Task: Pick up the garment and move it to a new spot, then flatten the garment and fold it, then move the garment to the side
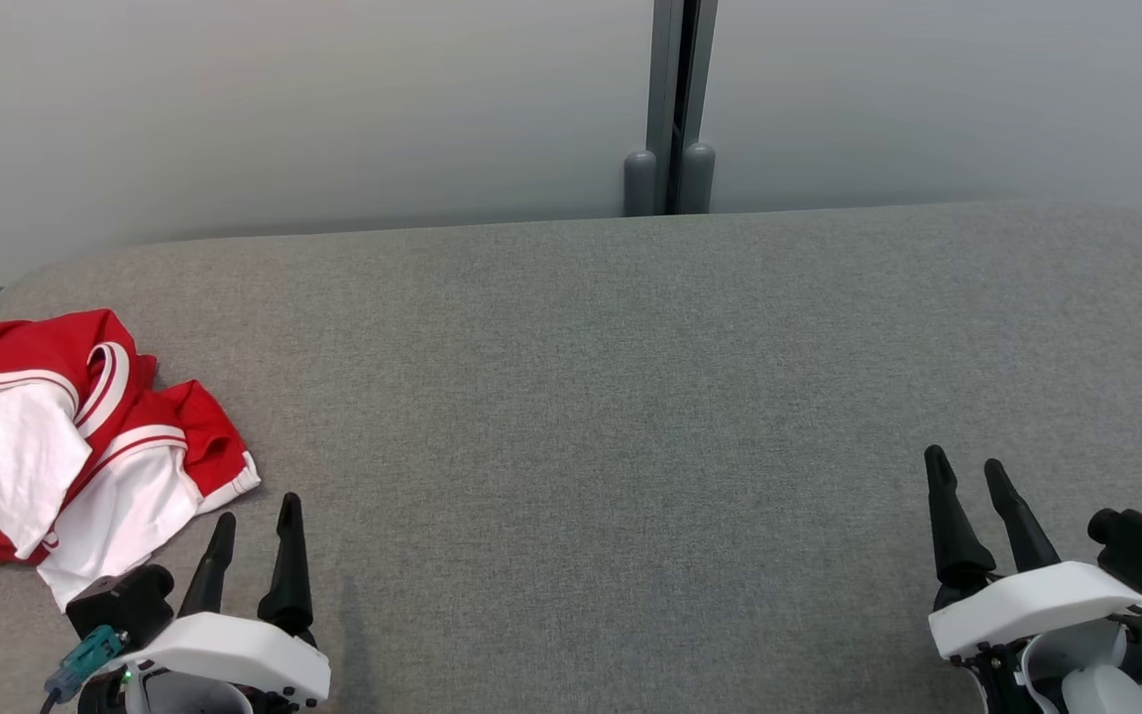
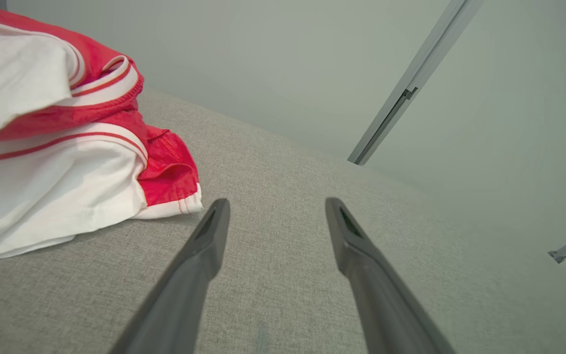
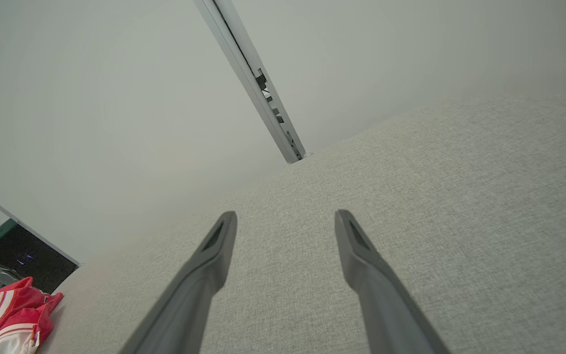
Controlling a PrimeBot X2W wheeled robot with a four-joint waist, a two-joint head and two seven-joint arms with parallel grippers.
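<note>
1. The crumpled red-and-white fabric garment (image 1: 65, 436) lies in a loose heap on the left side of the grey cloth-covered worktop (image 1: 630, 397). Its left part runs past the edge of the head view.
2. The left end effector (image 1: 258, 508) sits at the near left with its two long dark fingers spread wide and empty. Their tips are just beside the garment's near-right white hem, not touching it.
3. The right end effector (image 1: 963, 458) sits at the near right, fingers likewise parted wide and holding nothing, well apart from the garment.
4. Beyond the worktop's far edge stands a pale wall, with a grey vertical post (image 1: 672, 109) near the middle.
</note>
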